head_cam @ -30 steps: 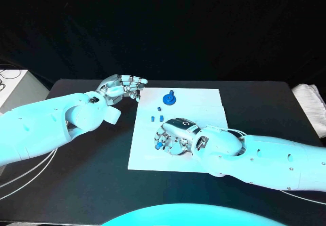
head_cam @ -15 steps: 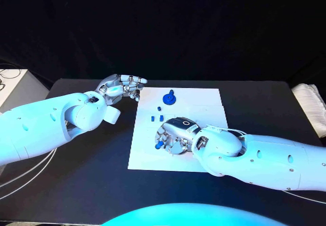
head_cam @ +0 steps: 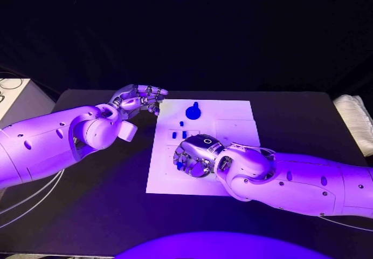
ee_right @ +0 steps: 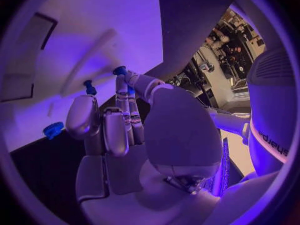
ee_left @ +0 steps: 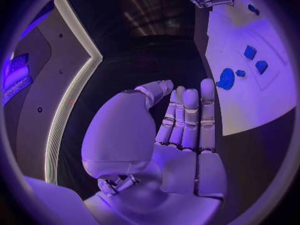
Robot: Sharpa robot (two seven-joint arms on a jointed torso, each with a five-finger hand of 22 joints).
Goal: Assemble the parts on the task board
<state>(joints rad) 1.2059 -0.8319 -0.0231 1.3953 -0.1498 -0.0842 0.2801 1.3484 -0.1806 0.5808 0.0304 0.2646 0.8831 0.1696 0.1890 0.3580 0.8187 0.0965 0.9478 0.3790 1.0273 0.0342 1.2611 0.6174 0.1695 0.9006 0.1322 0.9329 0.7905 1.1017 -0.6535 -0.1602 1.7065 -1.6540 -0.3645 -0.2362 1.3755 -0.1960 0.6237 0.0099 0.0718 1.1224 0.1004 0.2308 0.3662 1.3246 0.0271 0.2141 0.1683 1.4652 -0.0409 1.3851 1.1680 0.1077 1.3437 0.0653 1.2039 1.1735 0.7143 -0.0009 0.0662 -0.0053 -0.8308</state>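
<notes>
The white task board [head_cam: 225,121] lies mid-table. A round blue part [head_cam: 193,112] sits near its far edge, with small blue parts [head_cam: 180,135] a little nearer on its left side. My right hand [head_cam: 194,156] rests low over the board's left half, fingers curled; in the right wrist view a small blue part [ee_right: 120,71] is pinched at its fingertips, and a blue peg [ee_right: 90,88] stands on the board beside it. My left hand [head_cam: 140,100] hovers off the board's far left corner, fingers extended side by side and holding nothing [ee_left: 187,115].
Black tabletop [head_cam: 101,189] surrounds the board. A white box [head_cam: 12,97] stands at the far left and a white cloth [head_cam: 356,118] lies at the right edge. The left wrist view shows the board [ee_left: 262,100] with the round part [ee_left: 225,78].
My right hand has shifted slightly toward the board's far side and left, its fingers still curled as before. The left hand has stayed in place.
</notes>
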